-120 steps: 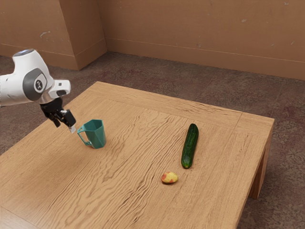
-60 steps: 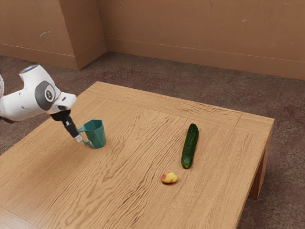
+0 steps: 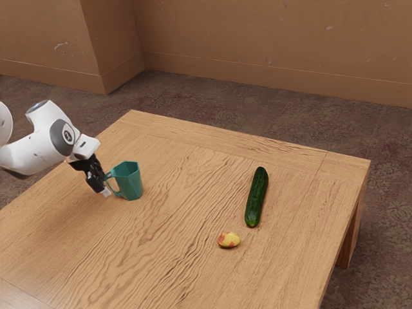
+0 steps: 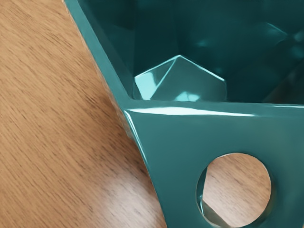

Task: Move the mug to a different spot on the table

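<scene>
Sitting upright on the wooden table [image 3: 180, 257] toward the exterior view's left, the mug [image 3: 127, 180] is a glossy teal thing with flat faceted walls, and its slab handle [image 4: 171, 156] has a round hole punched through. The black gripper [image 3: 100, 185] is right at that handle, but honestly I can't tell if it's gripping or open. A cucumber [image 3: 256, 196] and a small yellow-red fruit [image 3: 228, 240] lie well apart from it.

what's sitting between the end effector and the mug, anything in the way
Nothing visible. The end effector is right at the handle side of the mug, with no object between them. The cucumber and the small fruit lie well off toward the exterior view's right.
</scene>
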Robot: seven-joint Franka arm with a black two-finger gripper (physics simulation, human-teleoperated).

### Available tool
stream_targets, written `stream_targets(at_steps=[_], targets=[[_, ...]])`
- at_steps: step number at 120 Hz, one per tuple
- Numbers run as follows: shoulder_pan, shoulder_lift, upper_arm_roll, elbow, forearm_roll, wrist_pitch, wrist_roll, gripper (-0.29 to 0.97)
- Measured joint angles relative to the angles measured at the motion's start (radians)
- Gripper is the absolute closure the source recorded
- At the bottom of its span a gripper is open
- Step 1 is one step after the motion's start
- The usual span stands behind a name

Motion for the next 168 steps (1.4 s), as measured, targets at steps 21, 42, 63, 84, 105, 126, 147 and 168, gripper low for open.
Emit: stream_targets(at_steps=[21, 42, 63, 84, 105, 126, 147, 168], targets=[[0.000, 0.006, -0.005, 0.001, -0.049, 0.017, 0.058, 0.19], [0.000, 0.008, -0.017, 0.001, -0.073, 0.025, 0.101, 0.23], [0.000, 0.009, -0.025, 0.001, -0.093, 0.028, 0.133, 0.32], [0.000, 0.010, -0.036, 0.000, -0.113, 0.030, 0.158, 0.42], [0.000, 0.004, -0.046, -0.001, -0.131, 0.037, 0.176, 0.53], [0.000, -0.004, -0.058, -0.003, -0.174, 0.048, 0.190, 0.58], [0.001, -0.015, -0.075, -0.010, -0.260, 0.072, 0.206, 0.63], [0.001, -0.047, -0.093, -0.014, -0.398, 0.078, 0.233, 0.65]])
